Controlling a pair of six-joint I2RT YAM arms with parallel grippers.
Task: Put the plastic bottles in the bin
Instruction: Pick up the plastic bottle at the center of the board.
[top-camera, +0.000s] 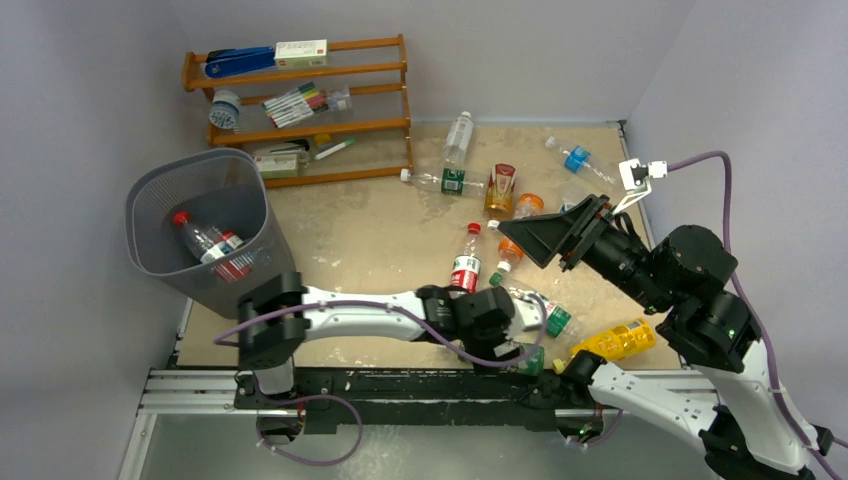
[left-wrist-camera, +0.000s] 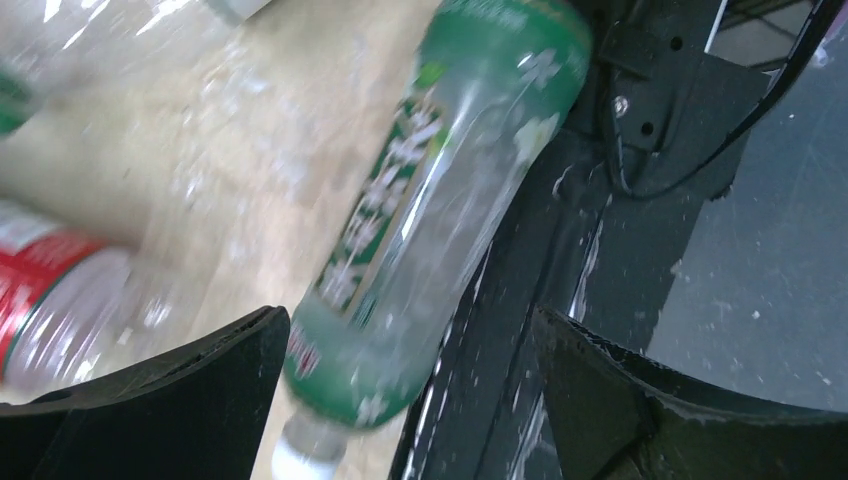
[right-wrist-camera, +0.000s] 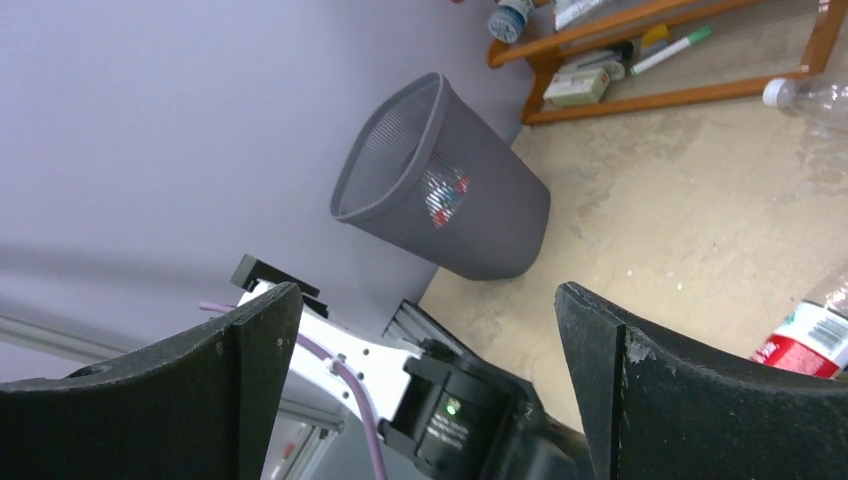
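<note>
My left gripper (top-camera: 524, 345) is open, low at the table's front edge. In the left wrist view its jaws (left-wrist-camera: 410, 400) stand wide on either side of a clear bottle with a green label (left-wrist-camera: 420, 220), not closed on it. A red-labelled bottle (left-wrist-camera: 50, 300) lies to its left. My right gripper (top-camera: 560, 235) is open and empty, raised above the table (right-wrist-camera: 425, 390). The grey bin (top-camera: 200, 225) stands at the left with a red-labelled bottle (top-camera: 212, 247) inside; it also shows in the right wrist view (right-wrist-camera: 440, 185). Several bottles lie scattered, among them yellow (top-camera: 615, 340), red-labelled (top-camera: 466, 262) and blue-labelled (top-camera: 577, 158).
The orange wooden rack (top-camera: 300, 100) with markers and boxes stands at the back left. The black frame rail (left-wrist-camera: 560, 250) runs along the table's front edge beside the green-labelled bottle. My left arm (top-camera: 360, 315) stretches across the front of the table.
</note>
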